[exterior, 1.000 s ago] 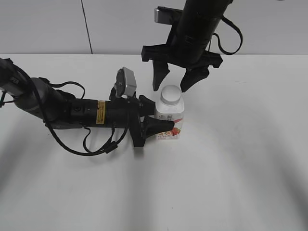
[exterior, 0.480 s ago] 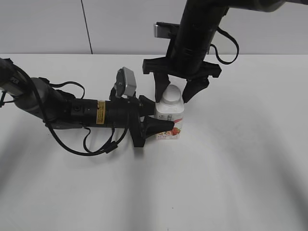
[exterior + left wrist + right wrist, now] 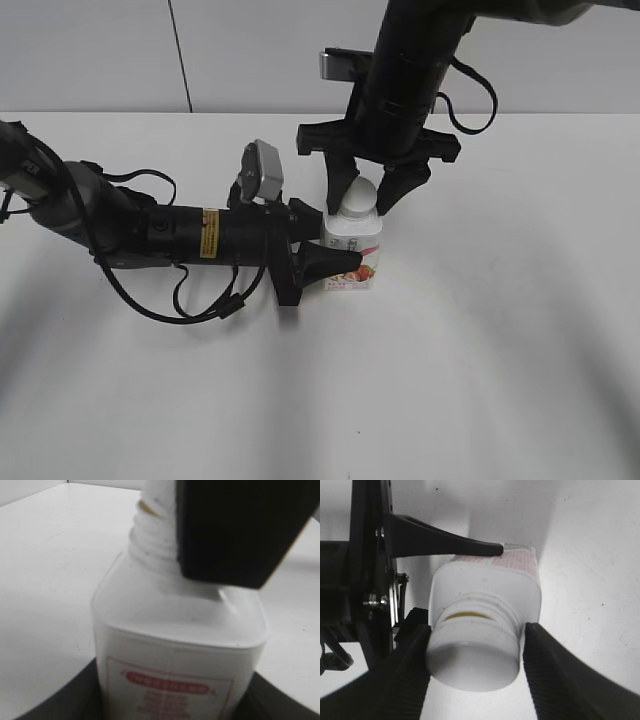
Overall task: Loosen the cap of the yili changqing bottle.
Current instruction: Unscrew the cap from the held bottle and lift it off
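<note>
The yili changqing bottle (image 3: pixel 352 250) stands upright on the white table, white with a pink-red label. My left gripper (image 3: pixel 326 242) is shut on its body from the left; its dark fingers flank the bottle (image 3: pixel 180 645) in the left wrist view (image 3: pixel 175 702). The white cap (image 3: pixel 358 196) is on the neck. My right gripper (image 3: pixel 360 200) hangs from above with its two ribbed fingers either side of the cap (image 3: pixel 472 655). In the right wrist view (image 3: pixel 475 667) the left finger touches the cap and the right finger stands a small gap off it, so it is open.
The white table (image 3: pixel 480 330) carries nothing else in view. A grey wall rises behind its far edge. The left arm (image 3: pixel 150 232) lies low across the table's left half with its cables.
My right gripper has come down from above the bottle until its fingers flank the cap. The left gripper and the bottle have not moved.
</note>
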{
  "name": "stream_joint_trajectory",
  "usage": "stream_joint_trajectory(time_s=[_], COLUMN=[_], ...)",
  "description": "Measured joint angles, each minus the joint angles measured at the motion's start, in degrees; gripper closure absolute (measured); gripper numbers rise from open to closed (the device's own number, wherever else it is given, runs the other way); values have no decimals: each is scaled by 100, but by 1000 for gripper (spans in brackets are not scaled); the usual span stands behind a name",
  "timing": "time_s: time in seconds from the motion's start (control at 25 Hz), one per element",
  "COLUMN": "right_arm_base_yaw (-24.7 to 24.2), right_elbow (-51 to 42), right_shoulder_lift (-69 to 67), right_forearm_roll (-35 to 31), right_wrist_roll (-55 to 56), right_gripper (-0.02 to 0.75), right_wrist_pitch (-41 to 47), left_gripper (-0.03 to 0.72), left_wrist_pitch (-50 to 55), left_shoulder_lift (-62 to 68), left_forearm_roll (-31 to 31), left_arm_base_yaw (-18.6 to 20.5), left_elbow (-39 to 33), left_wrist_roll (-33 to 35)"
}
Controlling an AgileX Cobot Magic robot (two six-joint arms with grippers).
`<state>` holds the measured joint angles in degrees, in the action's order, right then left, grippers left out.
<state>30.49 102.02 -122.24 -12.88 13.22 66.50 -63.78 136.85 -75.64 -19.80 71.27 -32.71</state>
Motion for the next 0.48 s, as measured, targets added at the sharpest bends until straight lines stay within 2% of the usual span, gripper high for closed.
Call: stream_joint_trajectory(time_s=[0.16,0.48], right_arm_base_yaw=[0,0], right_elbow=[4,6], right_shoulder_lift=[0,0], right_forearm_roll=[-17,-12], right_wrist_roll=[0,-262], right_gripper=[342,342], right_wrist_pitch=[29,55], left_gripper=[315,315], left_wrist_pitch=[0,0], left_shoulder_lift=[0,0], left_forearm_roll=[0,0], left_arm_base_yaw=[0,0], left_elbow=[0,0], left_wrist_roll=[0,0])
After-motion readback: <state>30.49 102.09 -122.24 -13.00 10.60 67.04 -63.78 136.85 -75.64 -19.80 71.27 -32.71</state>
